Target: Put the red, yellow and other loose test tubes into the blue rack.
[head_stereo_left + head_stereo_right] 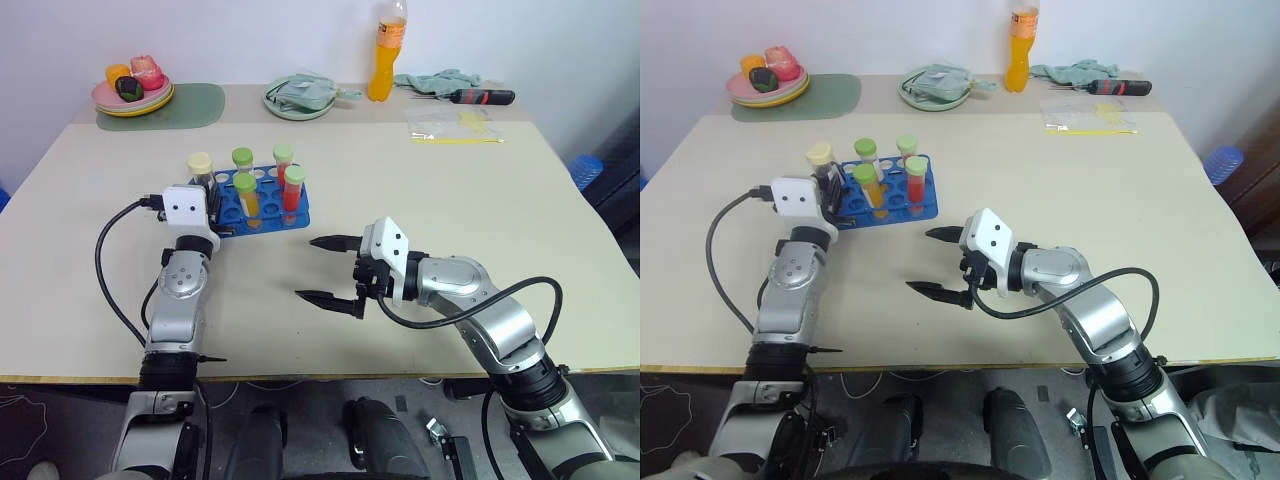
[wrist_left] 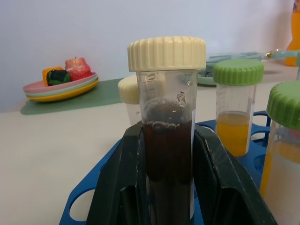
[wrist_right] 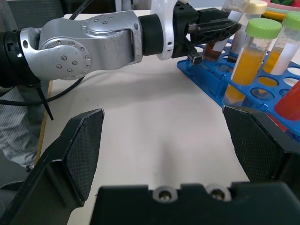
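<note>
**Operator:** What did the surface look like at that moment?

**Describer:** You were looking down on a pale beige surface (image 1: 420,210) set against a white wall. Along its far edge lay a green mat (image 1: 160,108) with a stack of plates (image 1: 133,97) holding toy food, a green dish (image 1: 298,98), an orange drink bottle (image 1: 384,55), a crumpled cloth (image 1: 437,80), a screwdriver (image 1: 482,96) and a clear plastic bag (image 1: 452,125).

**Operator:** Where was the blue rack?

**Describer:** The blue rack (image 1: 300,215) sat left of centre on the surface, just ahead of your left arm. Upright in it stood green-capped tubes: one filled with orange liquid (image 1: 247,198), one with red liquid (image 1: 292,190), and two more behind them, the orange one showing as yellow-orange in the left wrist view.

**Operator:** And my left pincer?

**Describer:** Your left pincer (image 2: 166,187) was at the rack's near-left corner, its two black fingers closed against the sides of a cream-capped tube of dark brown liquid (image 2: 167,122). That tube stood upright over the rack; I could not tell whether it was seated in a hole. A second cream-capped tube (image 2: 127,96) stood right behind it.

**Operator:** My right pincer?

**Describer:** Your right pincer (image 1: 325,270) hovered over bare surface, right of the rack, pointing left, fingers spread wide and holding nothing.
</note>
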Robot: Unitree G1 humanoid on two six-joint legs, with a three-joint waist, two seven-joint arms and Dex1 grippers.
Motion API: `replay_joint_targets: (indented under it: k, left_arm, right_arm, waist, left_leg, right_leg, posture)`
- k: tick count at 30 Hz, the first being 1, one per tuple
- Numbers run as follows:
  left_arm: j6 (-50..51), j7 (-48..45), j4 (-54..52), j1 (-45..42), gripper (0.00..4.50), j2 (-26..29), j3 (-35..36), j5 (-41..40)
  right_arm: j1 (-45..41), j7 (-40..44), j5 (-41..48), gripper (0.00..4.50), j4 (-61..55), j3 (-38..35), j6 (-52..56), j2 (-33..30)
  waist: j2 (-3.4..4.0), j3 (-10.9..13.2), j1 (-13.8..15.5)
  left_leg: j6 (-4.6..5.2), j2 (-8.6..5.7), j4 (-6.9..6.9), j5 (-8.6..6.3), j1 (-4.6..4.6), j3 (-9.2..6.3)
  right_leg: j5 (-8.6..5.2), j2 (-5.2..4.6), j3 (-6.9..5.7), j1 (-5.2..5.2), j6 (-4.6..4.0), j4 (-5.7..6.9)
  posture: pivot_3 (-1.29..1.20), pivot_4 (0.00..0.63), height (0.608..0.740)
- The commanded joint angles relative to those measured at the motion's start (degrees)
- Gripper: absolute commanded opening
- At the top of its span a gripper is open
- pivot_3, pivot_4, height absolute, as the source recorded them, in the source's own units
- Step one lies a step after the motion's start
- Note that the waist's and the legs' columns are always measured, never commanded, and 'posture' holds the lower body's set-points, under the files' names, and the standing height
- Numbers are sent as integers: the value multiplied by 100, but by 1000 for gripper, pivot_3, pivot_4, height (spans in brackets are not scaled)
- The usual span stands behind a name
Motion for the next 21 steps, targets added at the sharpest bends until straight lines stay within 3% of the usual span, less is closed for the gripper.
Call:
replay_joint_targets:
  k: [1, 4, 5, 10, 14, 17, 21]
  left_arm:
    - [-138, -3, -278, 108, 2616, -32, 64, 60]
    - [-22, -53, -567, 222, 4237, -57, 181, -114]
    - [64, -131, -753, 310, 4414, -22, 255, -231]
    - [790, -910, -2066, 1233, 4414, 508, 855, -1099]
    - [1495, -2098, -3060, 2507, 4414, 1498, 1482, -1967]
    - [1616, -2715, -3149, 3154, 4414, 2062, 1783, -2073]
    - [1741, -3094, -3105, 3409, 4414, 2391, 1954, -2178]
  right_arm:
    - [18, -11, 59, 4500, -279, -92, -31, -10]
    - [36, 9, 77, 4500, -289, -130, -42, -41]
    - [31, 18, 94, 4500, -288, -167, -36, -60]
    - [36, 188, 435, 4500, -188, -750, 99, -351]
    - [179, 363, 752, 4500, 170, -1532, 287, -885]
    - [431, 393, 514, 4500, 677, -1954, 123, -1380]
    - [734, 490, 460, 4500, 1071, -2346, -74, -1765]
  waist:
    - [0, 0, 0]
    - [0, 0, -7]
    - [0, 0, -18]
    - [0, 0, -46]
    - [3, 2, -39]
    - [2, 1, 30]
    - [3, 2, 5]
  left_leg:
    - [0, 0, 0, 0, 0, 0]
    - [0, 0, 0, 0, 0, 0]
    - [0, 1, 0, 0, 0, -1]
    - [0, 4, -4, 0, 3, 0]
    - [1, 7, -10, 0, 3, 1]
    - [1, 5, -5, -1, 3, 3]
    - [1, 3, -4, -1, 4, 7]
  right_leg:
    - [0, 0, 0, 0, 0, 0]
    - [0, 0, 0, 0, 0, 0]
    - [0, 1, 0, 0, 0, 0]
    - [0, 2, 1, 0, 0, 1]
    - [-2, 3, 1, -1, -3, -3]
    - [-3, 0, -1, 6, -4, -7]
    - [-11, 0, -1, 13, -17, -17]
  posture:
    - [0, 150, 740]
    - [0, 150, 740]
    - [0, 150, 740]
    - [0, 150, 740]
    - [0, 150, 740]
    - [0, 150, 740]
    - [0, 150, 740]
